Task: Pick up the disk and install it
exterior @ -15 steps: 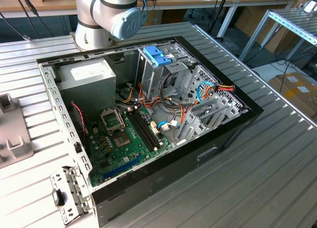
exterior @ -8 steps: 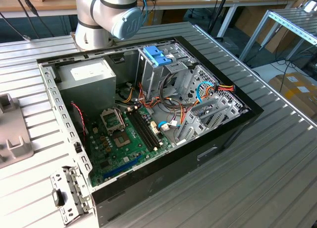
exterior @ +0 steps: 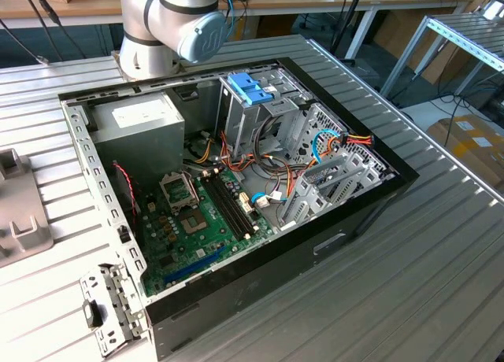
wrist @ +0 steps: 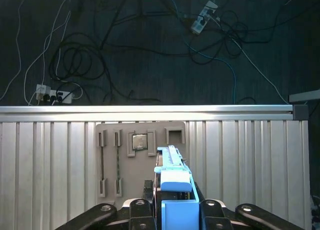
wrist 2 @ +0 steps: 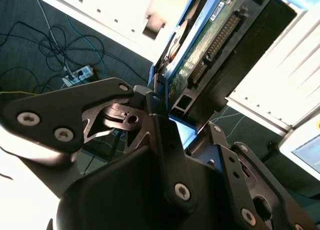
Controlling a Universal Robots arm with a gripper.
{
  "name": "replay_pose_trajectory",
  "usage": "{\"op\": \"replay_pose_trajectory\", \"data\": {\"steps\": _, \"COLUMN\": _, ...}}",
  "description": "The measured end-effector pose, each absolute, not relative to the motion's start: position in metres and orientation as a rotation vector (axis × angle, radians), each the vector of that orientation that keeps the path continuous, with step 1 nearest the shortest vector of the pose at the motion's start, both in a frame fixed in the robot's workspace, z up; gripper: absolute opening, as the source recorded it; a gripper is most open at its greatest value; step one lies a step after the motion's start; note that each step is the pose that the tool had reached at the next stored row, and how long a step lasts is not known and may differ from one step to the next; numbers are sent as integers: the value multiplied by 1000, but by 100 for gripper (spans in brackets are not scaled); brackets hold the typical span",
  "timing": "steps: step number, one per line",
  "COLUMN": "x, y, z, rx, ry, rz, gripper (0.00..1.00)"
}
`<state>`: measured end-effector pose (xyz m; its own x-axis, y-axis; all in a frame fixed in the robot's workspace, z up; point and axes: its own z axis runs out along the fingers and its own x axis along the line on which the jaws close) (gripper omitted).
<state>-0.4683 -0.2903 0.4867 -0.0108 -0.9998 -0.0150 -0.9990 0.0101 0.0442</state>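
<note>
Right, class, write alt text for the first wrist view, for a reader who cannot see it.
The gripper holds the disk, its light-blue rails edge-on to the camera, over a ribbed metal table. On the table beyond it lies a grey fixture plate with slots; past the table's edge, cables and power strips lie on a dark floor.

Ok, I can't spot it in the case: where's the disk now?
Clamped in the gripper in both wrist views; in the first wrist view the disk is held over the grey tray on the ribbed table.
</note>
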Motion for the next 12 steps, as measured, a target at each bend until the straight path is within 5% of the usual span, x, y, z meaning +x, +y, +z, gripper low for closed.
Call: {"op": "replay_pose_trajectory", "data": {"steps": 12, "x": -468, "y": -294, "z": 487, "rx": 2194, "ry": -2218, "rz": -64, "gripper": 37}}
